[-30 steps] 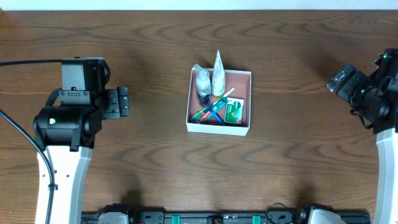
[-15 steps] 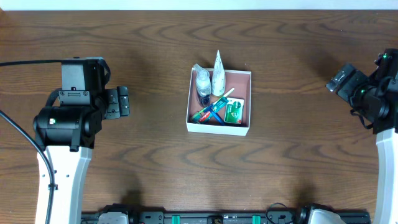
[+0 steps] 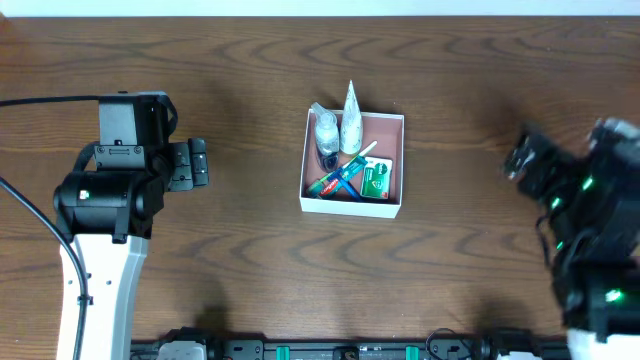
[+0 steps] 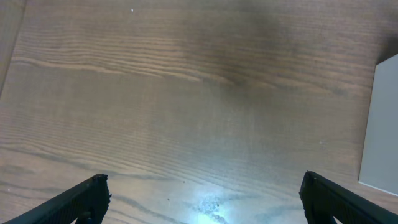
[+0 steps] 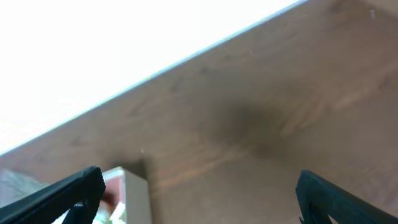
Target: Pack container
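The container (image 3: 394, 123), a shallow square box with white walls and a pink-brown inside, sits mid-table. It holds a white tube (image 3: 351, 118), a small clear bottle (image 3: 325, 130), a toothbrush and pens (image 3: 343, 176) and a green packet (image 3: 375, 180). My left gripper (image 3: 198, 164) is open and empty, well left of the box; its wrist view shows bare wood and the box wall (image 4: 380, 124) at right. My right gripper (image 3: 520, 155) is open and empty, right of the box, blurred. Its wrist view (image 5: 196, 199) shows the box corner (image 5: 134, 193) at lower left.
The dark wood table (image 3: 250, 250) spans the overhead view. The table's far edge (image 5: 205, 53) meets a white background in the right wrist view. Black fixtures (image 3: 340, 350) line the near edge of the table.
My right arm has risen a little and its gripper has turned, and is blurred. The left arm and the box have not moved.
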